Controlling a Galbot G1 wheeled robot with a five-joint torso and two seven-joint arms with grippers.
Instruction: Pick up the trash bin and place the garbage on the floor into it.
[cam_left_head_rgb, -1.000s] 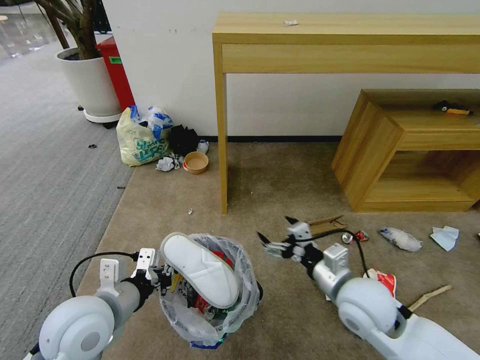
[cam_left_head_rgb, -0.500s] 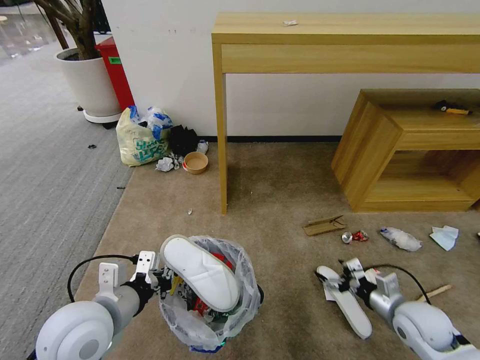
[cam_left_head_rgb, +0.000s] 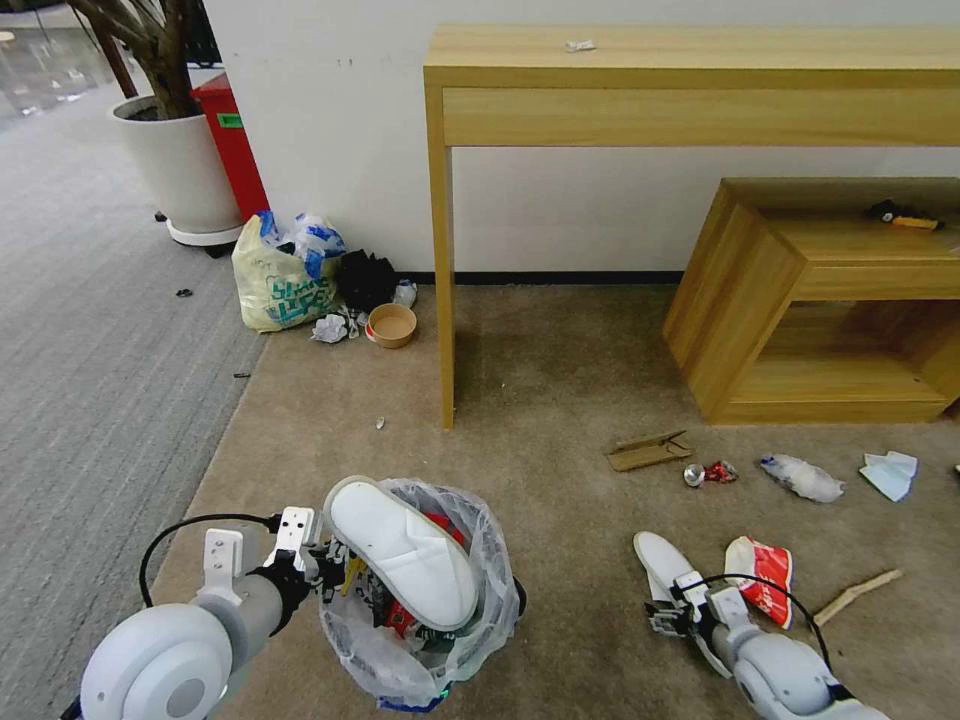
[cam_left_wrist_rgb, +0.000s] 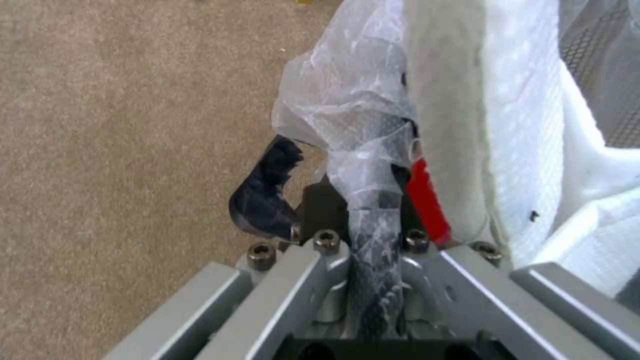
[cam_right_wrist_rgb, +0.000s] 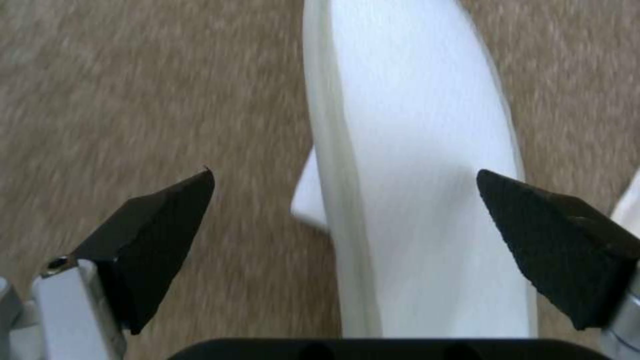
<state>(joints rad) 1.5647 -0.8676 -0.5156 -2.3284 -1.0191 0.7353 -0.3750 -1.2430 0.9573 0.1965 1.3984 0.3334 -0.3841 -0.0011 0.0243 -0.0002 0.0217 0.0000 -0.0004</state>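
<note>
Plainly caught the right gripper (cam_right_wrist_rgb: 343, 175) low over the floor slipper (cam_left_head_rgb: 655, 558), jaws spread wide, one black pad to each side of the white sole and neither seeming to touch it. Took the step in hand for the grasp on that slipper. Judged that a good grasp called for sinking a little more, keeping the sole centred between the pads, and closing across its narrow width rather than along its length. Thought it wise to pinch firmly, since so soft and flat a thing could fold or slip. Thought it wise also to stay clear of the red wrapper (cam_left_head_rgb: 762, 570) lying just beside.

Found the left gripper (cam_left_wrist_rgb: 373, 235) clamped on the rim of the trash bin (cam_left_head_rgb: 490, 600), crinkly liner pinched between the jaws, the bin held beside the robot's left arm, near the carpet. Saw the binned slipper (cam_left_head_rgb: 405, 550) lying across the mouth and rising above the rim, with red wrappers and other litter beneath. Reckoned little room was left on top. Noted the cardboard piece (cam_left_head_rgb: 648, 452), crushed can (cam_left_head_rgb: 708, 472), clear plastic (cam_left_head_rgb: 800, 477), pale tissue (cam_left_head_rgb: 890, 473) and wood stick (cam_left_head_rgb: 858, 595) still on the floor, well apart from the bin.
</note>
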